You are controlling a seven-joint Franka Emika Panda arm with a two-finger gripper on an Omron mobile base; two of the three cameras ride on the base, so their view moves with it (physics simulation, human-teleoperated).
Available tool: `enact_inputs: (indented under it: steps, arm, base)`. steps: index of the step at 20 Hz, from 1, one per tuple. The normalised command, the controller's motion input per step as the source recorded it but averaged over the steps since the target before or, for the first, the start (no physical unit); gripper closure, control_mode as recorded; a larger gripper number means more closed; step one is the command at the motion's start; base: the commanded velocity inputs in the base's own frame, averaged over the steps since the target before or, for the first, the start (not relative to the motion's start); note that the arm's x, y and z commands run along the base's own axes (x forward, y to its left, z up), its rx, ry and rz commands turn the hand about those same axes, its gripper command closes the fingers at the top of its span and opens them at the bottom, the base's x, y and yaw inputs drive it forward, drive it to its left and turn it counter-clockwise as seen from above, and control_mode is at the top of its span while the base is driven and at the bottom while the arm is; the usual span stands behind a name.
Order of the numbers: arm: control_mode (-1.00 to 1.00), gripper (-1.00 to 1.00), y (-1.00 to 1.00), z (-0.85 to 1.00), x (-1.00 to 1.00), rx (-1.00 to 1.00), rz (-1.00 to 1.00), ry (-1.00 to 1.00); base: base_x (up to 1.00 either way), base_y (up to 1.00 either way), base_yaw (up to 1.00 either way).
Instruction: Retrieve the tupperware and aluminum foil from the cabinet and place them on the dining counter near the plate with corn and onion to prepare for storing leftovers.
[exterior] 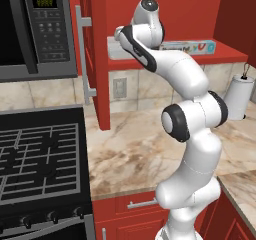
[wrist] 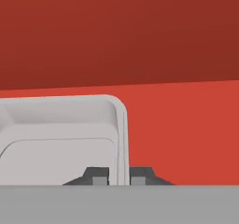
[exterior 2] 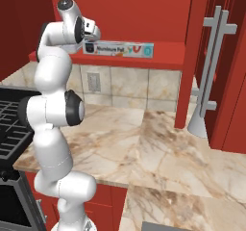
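On the far left in the left base view hangs a dark grey microwave (exterior: pixel 30 29) with a keypad panel, and below it sits a black gas stove (exterior: pixel 40 164) with grid burners. Just right of these stands the open tall red cabinet door (exterior: pixel 97 54), edge-on, with its long silver bar handle (exterior: pixel 86 54). Beyond the door the red wall cabinet (exterior: pixel 200 6) shows its red interior shelf (exterior: pixel 227 55). At the left end of that shelf lies the shallow rectangular pale grey-white plastic tupperware (exterior: pixel 116 49), partly hidden by the white arm, which reaches up from the lower right to the shelf.

In the hand view the two dark fingertips (wrist: pixel 96 176) of the tool (wrist: pixel 119 177) stand narrow, one inside and one outside the tupperware's (wrist: pixel 60 134) raised right-hand rim, pinching that wall between them. The container rests on the red shelf (wrist: pixel 186 129).

Right of the tupperware, on the same shelf, lies the long narrow white-grey aluminum foil box (exterior: pixel 192 47) with a teal end, its printed side facing out. In the right base view the foil box (exterior 2: pixel 120 49) lies just beside the robot's hand.

Below the shelf spreads the beige-brown marbled table (exterior: pixel 135 154) with a tiled wall behind it carrying a pale wall outlet (exterior: pixel 120 88). At the far right of the left base view stands a white paper-towel roll (exterior: pixel 238 98) on the table.
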Motion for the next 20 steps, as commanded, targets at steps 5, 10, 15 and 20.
enact_inputs:
  steps: [5,10,15,20]
  arm:
    - [-1.0,1.0,0.01,-0.02,0.0,0.0,0.0,0.01]
    - [-1.0,1.0,0.01,-0.06,-0.06,0.0,0.0,-0.02]
    - [-1.0,1.0,0.05,-0.19,-0.38,-0.08,0.0,-0.13]
    - [-1.0,1.0,-0.06,-0.25,-0.57,-0.08,0.0,-0.16]
  base:
    - [0.0,0.0,0.0]
    - [0.0,0.0,0.0]
    - [0.0,0.0,0.0]
    - [0.0,0.0,0.0]
